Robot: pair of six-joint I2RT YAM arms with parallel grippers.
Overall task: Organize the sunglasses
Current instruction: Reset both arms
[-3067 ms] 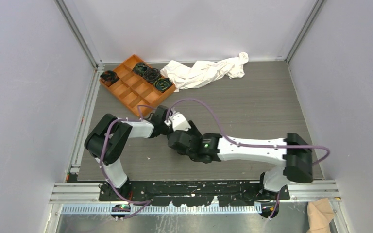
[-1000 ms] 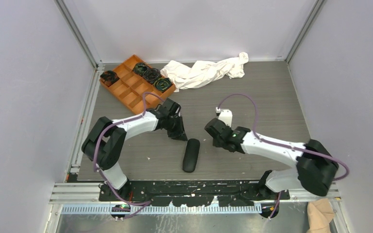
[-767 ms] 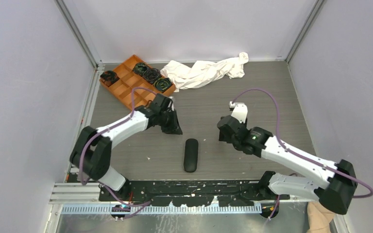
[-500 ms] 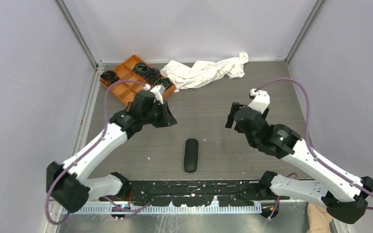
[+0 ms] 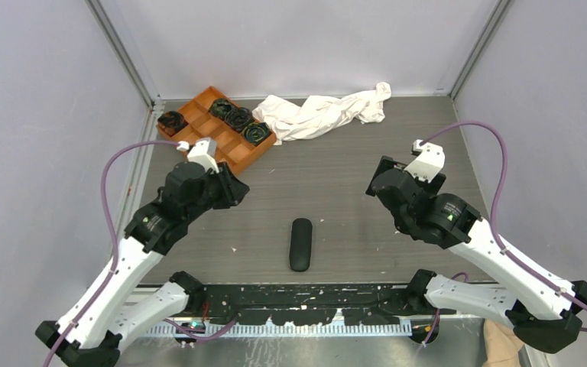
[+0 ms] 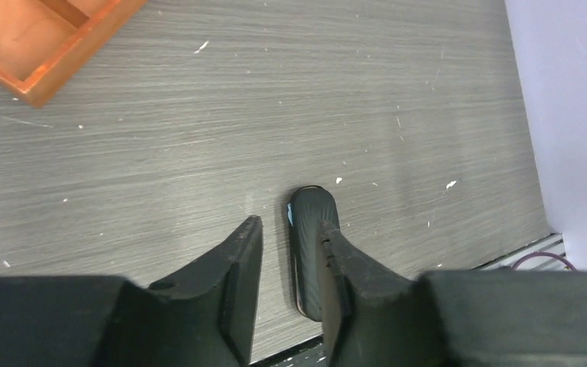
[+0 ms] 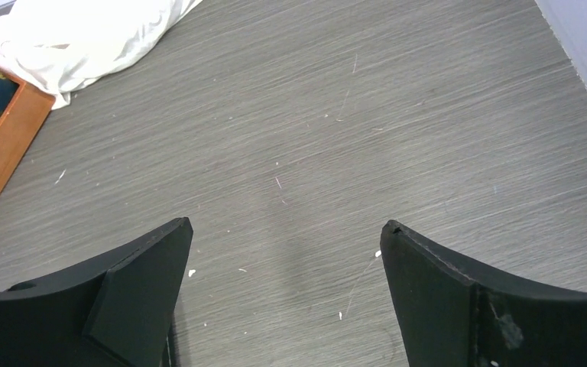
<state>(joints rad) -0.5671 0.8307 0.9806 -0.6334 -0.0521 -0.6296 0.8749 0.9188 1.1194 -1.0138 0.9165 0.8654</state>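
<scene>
Judging the job nearly done, we see the black case (image 5: 300, 244) shut; left gripper (image 6: 289, 223) narrow, right gripper (image 7: 284, 224) wide, both empty; next, park both.

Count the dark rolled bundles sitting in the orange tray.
4 dark bundles in the orange tray: one in its left corner, three along its far right edge. The left arm covers the near corner, so more may hide.

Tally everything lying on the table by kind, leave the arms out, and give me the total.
Black case: 1
Orange tray: 1
Dark bundles in the tray: 4
White cloth: 1
Total: 7
</scene>
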